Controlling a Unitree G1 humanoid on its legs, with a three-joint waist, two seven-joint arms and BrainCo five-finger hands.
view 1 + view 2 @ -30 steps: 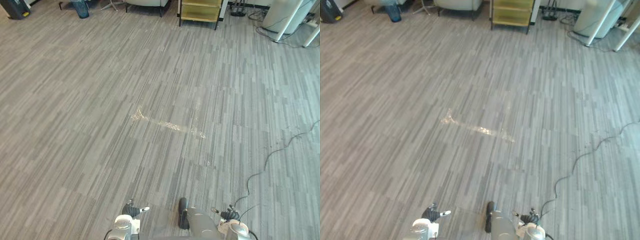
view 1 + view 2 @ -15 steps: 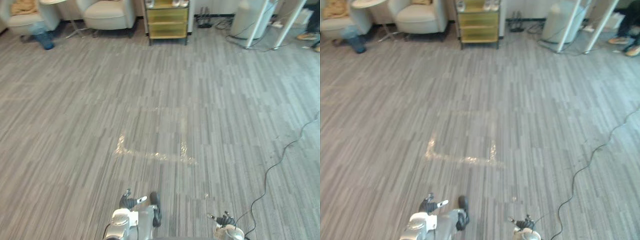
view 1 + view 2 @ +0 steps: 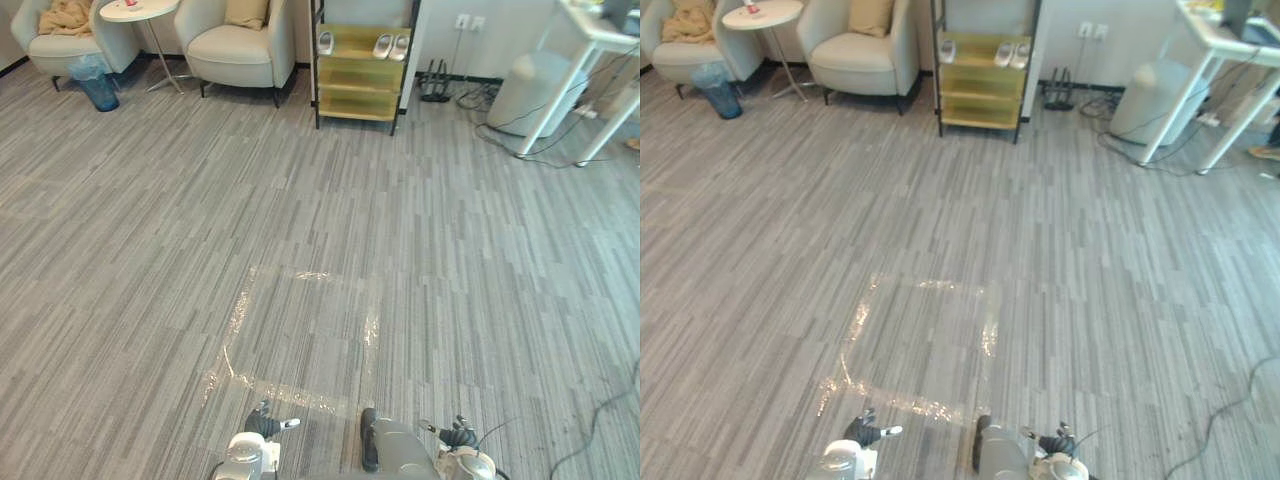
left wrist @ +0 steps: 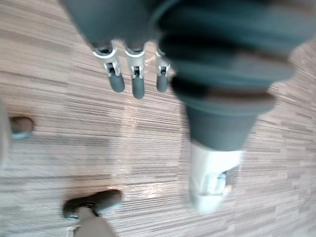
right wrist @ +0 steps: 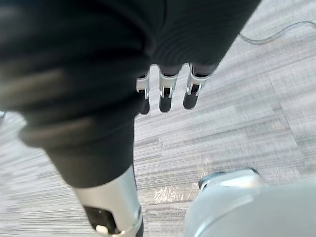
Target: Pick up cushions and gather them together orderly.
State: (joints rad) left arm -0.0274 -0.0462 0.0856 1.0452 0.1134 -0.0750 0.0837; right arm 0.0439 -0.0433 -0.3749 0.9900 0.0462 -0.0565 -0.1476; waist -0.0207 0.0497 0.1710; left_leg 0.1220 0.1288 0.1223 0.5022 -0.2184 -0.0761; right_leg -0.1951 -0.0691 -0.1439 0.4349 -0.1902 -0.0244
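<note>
Left hand point(image 4: 138, 80) hangs open; cushion point(image 3: 247, 11) sits in armchair point(image 3: 236, 50).

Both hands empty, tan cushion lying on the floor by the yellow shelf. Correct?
One thing is off: the tan cushion is not on the floor. It sits on the armchair by the yellow shelf, as the left eye view shows. The left hand and right hand are indeed empty.
</note>
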